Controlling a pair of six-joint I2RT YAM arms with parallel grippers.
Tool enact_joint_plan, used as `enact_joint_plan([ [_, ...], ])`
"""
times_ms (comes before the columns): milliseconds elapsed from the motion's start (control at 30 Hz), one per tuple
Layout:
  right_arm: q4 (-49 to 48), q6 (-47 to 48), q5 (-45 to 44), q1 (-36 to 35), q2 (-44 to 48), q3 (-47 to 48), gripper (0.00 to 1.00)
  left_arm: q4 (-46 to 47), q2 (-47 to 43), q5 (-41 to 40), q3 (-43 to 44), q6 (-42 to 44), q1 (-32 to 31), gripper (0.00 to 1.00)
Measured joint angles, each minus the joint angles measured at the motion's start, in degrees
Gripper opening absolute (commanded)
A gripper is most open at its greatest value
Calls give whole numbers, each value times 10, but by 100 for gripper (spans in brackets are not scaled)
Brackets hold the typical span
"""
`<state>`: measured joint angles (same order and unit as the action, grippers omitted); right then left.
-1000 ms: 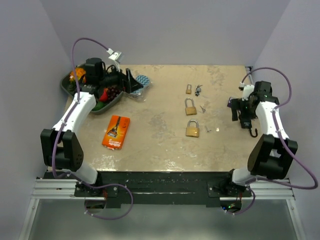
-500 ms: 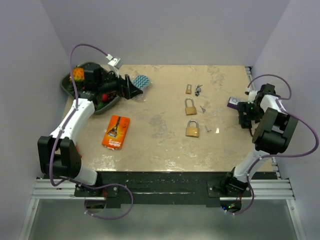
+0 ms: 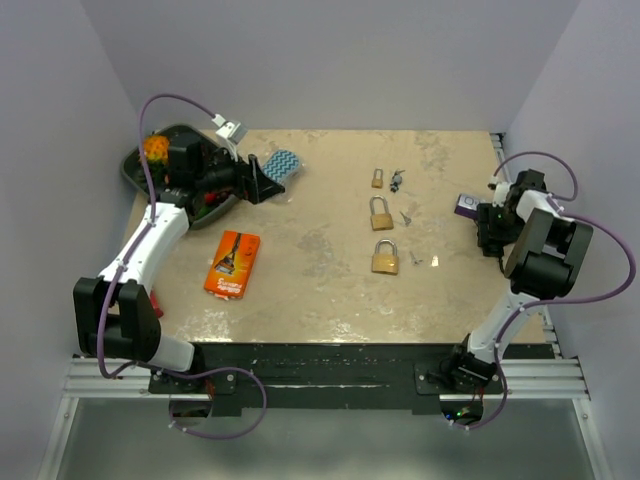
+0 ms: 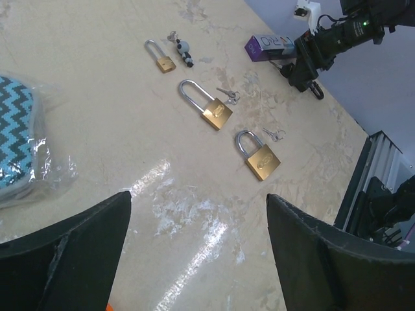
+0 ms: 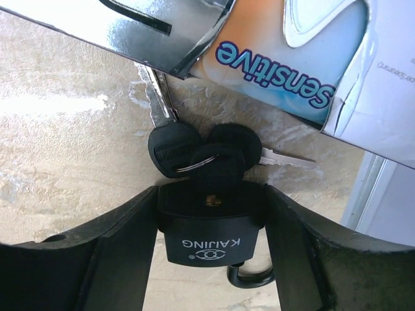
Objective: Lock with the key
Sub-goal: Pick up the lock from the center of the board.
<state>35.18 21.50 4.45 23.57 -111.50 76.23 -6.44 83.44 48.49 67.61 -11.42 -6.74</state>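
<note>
A black padlock marked KAIJING lies at the table's right edge with its shackle towards the camera. A black-headed key sits in its keyway, and a ring of black-headed keys lies beyond it. My right gripper has both fingers pressed against the sides of the lock body. Three brass padlocks lie in a row mid-table, each with small keys beside it. My left gripper hangs open over the far left, holding nothing.
A purple box lies just beyond the black padlock, almost touching its keys. An orange packet lies at the left. A chevron pouch and a dark tray of fruit sit at the far left.
My right arm has folded in at the right edge and its fingers have narrowed onto the black padlock. My left gripper has drawn slightly towards the near side, its jaws a little narrower.
</note>
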Motion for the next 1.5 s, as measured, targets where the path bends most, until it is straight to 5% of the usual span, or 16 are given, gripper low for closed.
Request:
enact_joint_plan([
  [133, -19, -6, 0, 0, 16, -22, 60, 0, -3, 0, 0, 0, 0, 88],
  [267, -21, -17, -1, 0, 31, -42, 33, 7, -4, 0, 0, -2, 0, 88],
  [433, -17, -23, 5, 0, 38, -49, 18, 19, -4, -3, 0, -11, 0, 91],
  [500, -10, -27, 14, 1, 48, -59, 0, 28, -5, -5, -4, -15, 0, 91],
  [1133, 49, -153, 181, -12, 216, -28, 0, 104, -32, -7, -60, -47, -2, 89],
  [1500, -41, -415, 221, -177, 278, 37, 0, 174, -31, -27, -65, -110, -122, 88],
])
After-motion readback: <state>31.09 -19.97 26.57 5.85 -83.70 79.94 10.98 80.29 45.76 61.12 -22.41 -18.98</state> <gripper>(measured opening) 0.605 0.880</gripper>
